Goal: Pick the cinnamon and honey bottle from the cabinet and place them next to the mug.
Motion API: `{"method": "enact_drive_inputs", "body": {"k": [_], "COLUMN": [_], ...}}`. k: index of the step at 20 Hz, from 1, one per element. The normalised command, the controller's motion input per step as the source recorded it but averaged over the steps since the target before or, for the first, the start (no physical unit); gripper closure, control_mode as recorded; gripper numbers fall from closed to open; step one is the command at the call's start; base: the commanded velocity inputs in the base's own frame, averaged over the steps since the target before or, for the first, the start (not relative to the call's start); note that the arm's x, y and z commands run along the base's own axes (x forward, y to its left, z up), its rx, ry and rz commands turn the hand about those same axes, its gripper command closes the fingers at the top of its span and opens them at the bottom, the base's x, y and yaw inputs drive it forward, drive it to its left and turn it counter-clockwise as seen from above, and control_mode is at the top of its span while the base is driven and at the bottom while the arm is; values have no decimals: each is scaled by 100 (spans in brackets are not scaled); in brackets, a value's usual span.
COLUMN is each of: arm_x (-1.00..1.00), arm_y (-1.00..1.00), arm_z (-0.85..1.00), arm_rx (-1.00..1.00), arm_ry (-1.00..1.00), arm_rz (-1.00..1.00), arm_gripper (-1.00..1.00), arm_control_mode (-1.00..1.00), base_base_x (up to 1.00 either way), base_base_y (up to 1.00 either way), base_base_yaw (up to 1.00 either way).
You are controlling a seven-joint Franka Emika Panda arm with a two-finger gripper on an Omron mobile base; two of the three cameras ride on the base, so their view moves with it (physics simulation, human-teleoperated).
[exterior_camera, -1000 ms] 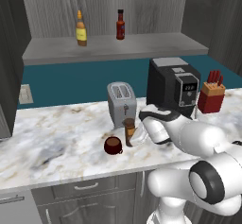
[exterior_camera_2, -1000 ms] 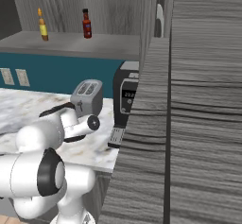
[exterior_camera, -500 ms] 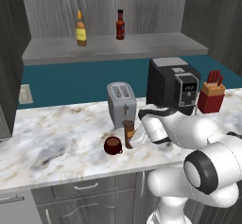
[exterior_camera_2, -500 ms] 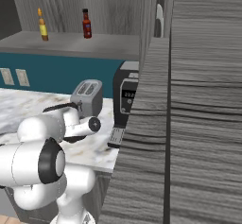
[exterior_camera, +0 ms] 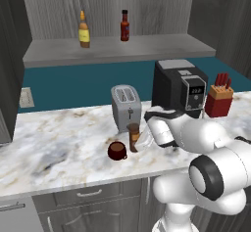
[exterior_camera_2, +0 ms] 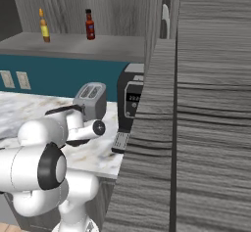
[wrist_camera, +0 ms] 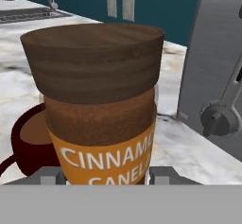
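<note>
2 bottles stand on the cabinet (exterior_camera: 117,50) ledge in the left base view: the honey bottle (exterior_camera: 84,29) to the left and a red bottle (exterior_camera: 125,26) with a black cap to its right, apart from each other. Below them, a wall outlet (exterior_camera: 25,97) sits on the teal backsplash at the far left. On the marble counter (exterior_camera: 59,143) the dark red-brown mug (exterior_camera: 117,150) stands left of the cinnamon (exterior_camera: 133,137), just beside it. A grey toaster (exterior_camera: 125,107) stands behind both. The gripper (exterior_camera: 140,139) reaches in from the right at the cinnamon jar, which stands upright on the counter. Right of the toaster is a black coffee machine (exterior_camera: 179,90), and further right a red knife block (exterior_camera: 218,100).

From the right base view the honey bottle (exterior_camera_2: 44,26) and the red bottle (exterior_camera_2: 89,25) stand on the same ledge, with the toaster (exterior_camera_2: 91,100) and coffee machine (exterior_camera_2: 131,102) below.

In the hand view the cinnamon (wrist_camera: 99,100) stands between the 2 fingertips (wrist_camera: 51,175), its wood-brown lid on top and an orange label around its body; the gripper (wrist_camera: 105,176) is closed around the jar's lower body. The mug (wrist_camera: 33,142) peeks out at its left, so close that I cannot tell whether they touch, and the toaster (wrist_camera: 222,76) rises at the right
</note>
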Motion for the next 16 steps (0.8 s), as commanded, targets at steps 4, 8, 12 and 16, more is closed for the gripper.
{"method": "enact_drive_inputs", "body": {"k": [4,8,12,16], "arm_x": [-3,0,-10,0], "arm_y": [0,0,0,0], "arm_z": [0,0,0,0], "arm_rx": [4,5,7,1], "arm_ry": [-10,-10,-5,0], "arm_rz": [0,0,0,0], "arm_gripper": [100,100,100,100], "arm_control_mode": [-100,-100,-100,-100], "base_base_x": [0,0,0,0], "base_base_y": [0,0,0,0], "base_base_yaw": [0,0,0,0]}}
